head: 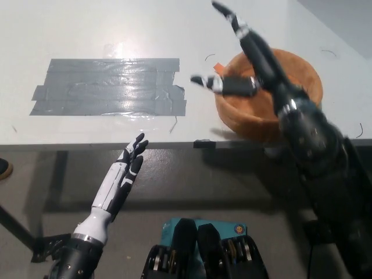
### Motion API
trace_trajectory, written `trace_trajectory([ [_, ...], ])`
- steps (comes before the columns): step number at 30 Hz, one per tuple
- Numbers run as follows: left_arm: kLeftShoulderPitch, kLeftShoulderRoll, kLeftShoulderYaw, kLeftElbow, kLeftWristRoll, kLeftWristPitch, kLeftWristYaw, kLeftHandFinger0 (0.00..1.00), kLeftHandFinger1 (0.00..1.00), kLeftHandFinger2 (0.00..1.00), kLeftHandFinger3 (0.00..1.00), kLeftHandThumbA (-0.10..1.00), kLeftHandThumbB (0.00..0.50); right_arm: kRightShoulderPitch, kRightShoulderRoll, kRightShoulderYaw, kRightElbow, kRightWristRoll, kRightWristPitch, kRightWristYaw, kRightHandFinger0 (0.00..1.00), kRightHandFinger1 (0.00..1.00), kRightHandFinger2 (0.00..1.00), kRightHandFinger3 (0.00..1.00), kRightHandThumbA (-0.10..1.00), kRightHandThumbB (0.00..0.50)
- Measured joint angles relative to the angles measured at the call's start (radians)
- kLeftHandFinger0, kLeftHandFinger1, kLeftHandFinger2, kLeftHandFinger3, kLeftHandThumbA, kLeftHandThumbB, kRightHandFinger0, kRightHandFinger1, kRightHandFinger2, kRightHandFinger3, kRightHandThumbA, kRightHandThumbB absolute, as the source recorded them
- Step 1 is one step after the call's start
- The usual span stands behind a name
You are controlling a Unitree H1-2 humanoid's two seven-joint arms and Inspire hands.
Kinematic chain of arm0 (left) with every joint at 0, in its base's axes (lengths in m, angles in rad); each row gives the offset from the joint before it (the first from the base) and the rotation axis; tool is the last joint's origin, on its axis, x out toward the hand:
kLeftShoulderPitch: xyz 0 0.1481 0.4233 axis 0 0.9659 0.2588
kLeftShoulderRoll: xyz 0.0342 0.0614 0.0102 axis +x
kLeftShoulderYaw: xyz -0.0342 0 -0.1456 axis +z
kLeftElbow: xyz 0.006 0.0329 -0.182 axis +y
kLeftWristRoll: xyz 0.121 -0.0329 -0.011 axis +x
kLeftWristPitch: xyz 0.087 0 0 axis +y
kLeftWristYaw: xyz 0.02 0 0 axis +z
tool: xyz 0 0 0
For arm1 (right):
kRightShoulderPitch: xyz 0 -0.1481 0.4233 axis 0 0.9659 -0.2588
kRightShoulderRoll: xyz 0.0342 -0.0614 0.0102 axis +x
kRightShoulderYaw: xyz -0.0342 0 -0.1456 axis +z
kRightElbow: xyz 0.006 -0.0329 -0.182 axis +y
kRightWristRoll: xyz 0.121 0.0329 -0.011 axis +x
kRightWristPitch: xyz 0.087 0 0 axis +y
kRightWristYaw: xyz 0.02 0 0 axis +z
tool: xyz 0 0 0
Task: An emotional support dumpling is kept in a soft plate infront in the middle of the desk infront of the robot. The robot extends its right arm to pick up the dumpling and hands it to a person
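now your right hand (250, 70) is hovering splayed and empty over the plate (305, 72), the dumpling being nowhere in view, presumably soft and light, needing only gentle cupping around its belly.

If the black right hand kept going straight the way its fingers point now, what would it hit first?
Probably nothing: the open right hand above the orange plate points up and away across the bare white desk. The way looks free to the picture's edge, though depth is unclear.

Black right hand (256, 70) raised, fingers (204, 82) spread and seemingly empty; white left hand (125, 174) low, open.
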Motion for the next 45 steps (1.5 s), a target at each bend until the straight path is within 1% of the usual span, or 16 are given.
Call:
trace_trajectory([
  [4, 0.000, -0.001, 0.000, 0.011, 0.000, 0.000, 0.000, 1.00, 1.00, 1.00, 1.00, 1.00, 0.122, 0.163, -0.010, 0.001, -0.151, 0.018, 0.014, 0.007, 1.00, 1.00, 1.00, 1.00, 0.89, 0.486],
  [5, 0.000, -0.001, 0.000, 0.012, 0.000, 0.000, 0.000, 1.00, 1.00, 1.00, 1.00, 1.00, 0.135, 0.204, -0.012, 0.001, -0.186, 0.022, 0.016, 0.010, 1.00, 1.00, 1.00, 1.00, 0.90, 0.480],
  [7, -0.001, -0.001, 0.001, 0.015, -0.001, 0.000, 0.000, 1.00, 1.00, 1.00, 1.00, 1.00, 0.129, 0.280, -0.020, 0.002, -0.255, 0.029, 0.019, 0.016, 1.00, 1.00, 1.00, 1.00, 0.92, 0.462],
  [8, -0.001, -0.001, 0.001, 0.016, -0.002, 0.000, 0.000, 1.00, 1.00, 1.00, 1.00, 1.00, 0.117, 0.319, -0.026, 0.002, -0.293, 0.033, 0.020, 0.019, 1.00, 1.00, 1.00, 1.00, 0.91, 0.437],
  [9, -0.001, -0.001, 0.002, 0.018, -0.003, 0.000, 0.000, 1.00, 1.00, 1.00, 1.00, 1.00, 0.114, 0.353, -0.031, 0.002, -0.326, 0.038, 0.019, 0.022, 1.00, 1.00, 1.00, 1.00, 0.96, 0.484],
  [12, -0.005, -0.001, 0.006, 0.021, -0.010, -0.001, 0.000, 1.00, 1.00, 1.00, 1.00, 1.00, 0.106, 0.464, -0.059, -0.002, -0.433, 0.060, 0.007, 0.031, 1.00, 1.00, 1.00, 1.00, 0.93, 0.467],
  [15, 0.000, 0.000, 0.010, 0.020, -0.018, -0.002, 0.000, 1.00, 1.00, 1.00, 1.00, 1.00, 0.104, 0.543, -0.084, -0.010, -0.420, 0.081, -0.021, 0.036, 1.00, 1.00, 1.00, 1.00, 0.83, 0.430],
  [16, 0.003, -0.001, 0.010, 0.019, -0.020, -0.003, 0.000, 1.00, 1.00, 1.00, 1.00, 1.00, 0.115, 0.555, -0.088, -0.012, -0.403, 0.086, -0.027, 0.037, 1.00, 1.00, 1.00, 1.00, 0.80, 0.422],
  [18, 0.015, -0.004, 0.009, 0.016, -0.025, -0.003, 0.000, 1.00, 1.00, 1.00, 1.00, 1.00, 0.127, 0.579, -0.094, -0.015, -0.354, 0.098, -0.040, 0.040, 1.00, 1.00, 1.00, 1.00, 0.77, 0.430],
  [21, 0.034, -0.008, 0.009, 0.003, -0.028, -0.003, 0.000, 1.00, 1.00, 1.00, 1.00, 1.00, 0.133, 0.591, -0.095, -0.017, -0.291, 0.114, -0.059, 0.044, 1.00, 1.00, 1.00, 1.00, 0.78, 0.434],
  [26, 0.058, -0.008, 0.008, -0.004, -0.032, -0.002, 0.000, 1.00, 1.00, 1.00, 1.00, 1.00, 0.095, 0.604, -0.094, -0.017, -0.253, 0.128, -0.088, 0.047, 1.00, 1.00, 1.00, 1.00, 0.81, 0.460],
  [31, 0.083, -0.008, 0.002, -0.022, -0.032, -0.001, 0.000, 1.00, 1.00, 1.00, 1.00, 1.00, 0.101, 0.635, -0.093, -0.017, -0.254, 0.135, -0.102, 0.048, 1.00, 1.00, 1.00, 1.00, 0.79, 0.448],
  [36, 0.097, -0.010, -0.005, -0.031, -0.031, -0.001, 0.000, 1.00, 1.00, 1.00, 1.00, 1.00, 0.089, 0.662, -0.094, -0.016, -0.254, 0.137, -0.114, 0.050, 1.00, 1.00, 1.00, 1.00, 0.79, 0.433],
  [37, 0.100, -0.011, -0.007, -0.031, -0.031, -0.001, 0.000, 1.00, 1.00, 1.00, 1.00, 1.00, 0.090, 0.667, -0.094, -0.016, -0.255, 0.137, -0.117, 0.050, 1.00, 1.00, 1.00, 1.00, 0.79, 0.430],
  [42, 0.117, -0.017, -0.011, -0.031, -0.031, -0.002, 0.000, 1.00, 1.00, 1.00, 1.00, 1.00, 0.148, 0.680, -0.094, -0.016, -0.255, 0.139, -0.121, 0.056, 1.00, 1.00, 1.00, 1.00, 0.80, 0.427],
  [45, 0.117, -0.017, -0.010, -0.031, -0.031, -0.002, 0.000, 1.00, 1.00, 1.00, 1.00, 1.00, 0.135, 0.676, -0.094, -0.016, -0.254, 0.139, -0.122, 0.060, 1.00, 1.00, 1.00, 1.00, 0.81, 0.427],
])
